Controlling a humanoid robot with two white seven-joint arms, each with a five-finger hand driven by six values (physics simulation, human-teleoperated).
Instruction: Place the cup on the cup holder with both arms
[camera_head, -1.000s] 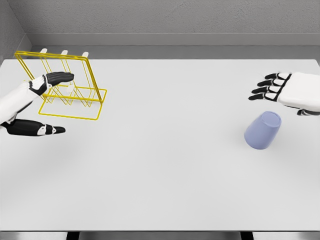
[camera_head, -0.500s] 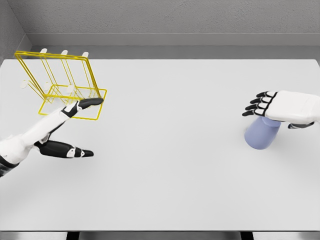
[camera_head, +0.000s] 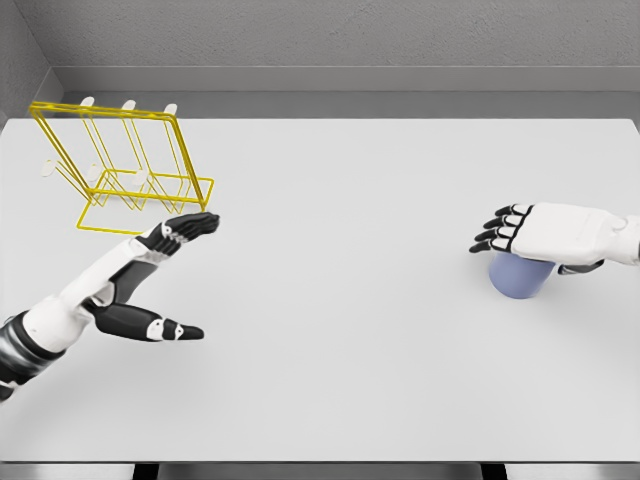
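Right hand (camera_head: 535, 235) hovers spread over the cup (camera_head: 518, 277) (set to grasp); left hand (camera_head: 150, 280) waits wide beside the holder (camera_head: 125, 170).

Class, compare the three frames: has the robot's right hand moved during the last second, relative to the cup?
Yes. The right hand has moved down and leftward in the picture, from beside the blue cup to directly over it, fingers open.

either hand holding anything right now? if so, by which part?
Nothing is held. The right hand is spread flat over the cup, fingers not closed on it. The left hand is open in front of the yellow rack.
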